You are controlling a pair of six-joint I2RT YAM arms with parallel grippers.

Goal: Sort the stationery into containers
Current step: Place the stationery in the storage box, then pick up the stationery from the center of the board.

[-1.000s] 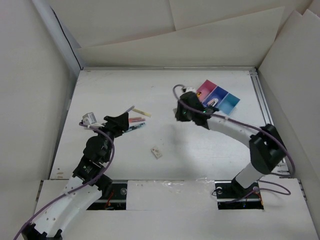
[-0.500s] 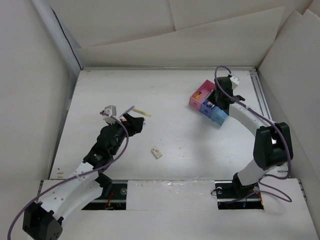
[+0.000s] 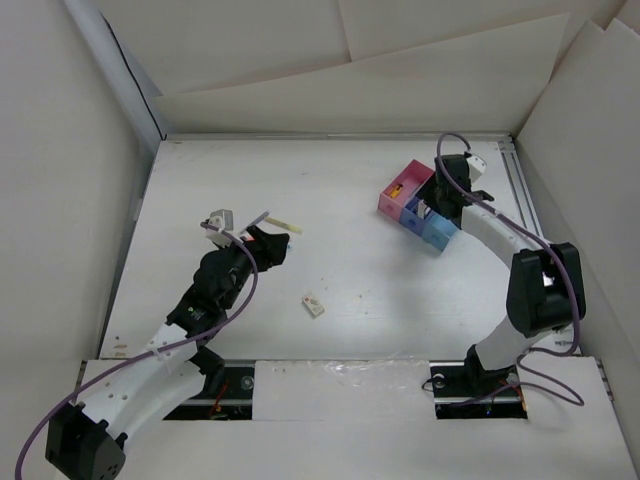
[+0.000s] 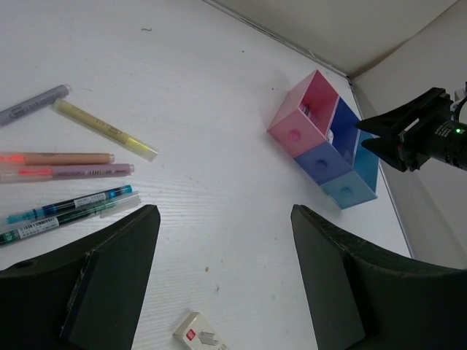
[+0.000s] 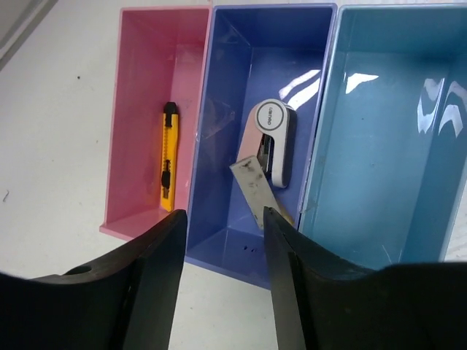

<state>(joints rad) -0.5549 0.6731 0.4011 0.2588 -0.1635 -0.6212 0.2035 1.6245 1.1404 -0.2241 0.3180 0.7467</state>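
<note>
At far left, my left hand (image 4: pixel 222 219) hangs low over the white tabletop (image 3: pixel 350 200), fingers spread wide and gripping nothing. Just beyond it lie the loose pens: a grey one (image 4: pixel 33 104), a yellow one (image 4: pixel 106 130), an orange one (image 4: pixel 58 158) touching a pink one (image 4: pixel 73 172), and teal ones (image 4: pixel 69 206) side by side. A small white eraser (image 3: pixel 313 304) lies alone near the middle. Toward the far right corner stand the three joined boxes. The pink box (image 5: pixel 139 87) holds a yellow-and-black cutter (image 5: pixel 168 157). The purple-blue box (image 5: pixel 233 73) holds a small white item (image 5: pixel 271 153). The light blue box (image 5: pixel 379 146) ends the row. My right hand (image 5: pixel 222 219) hovers above the purple-blue box, fingers apart, holding nothing.
</note>
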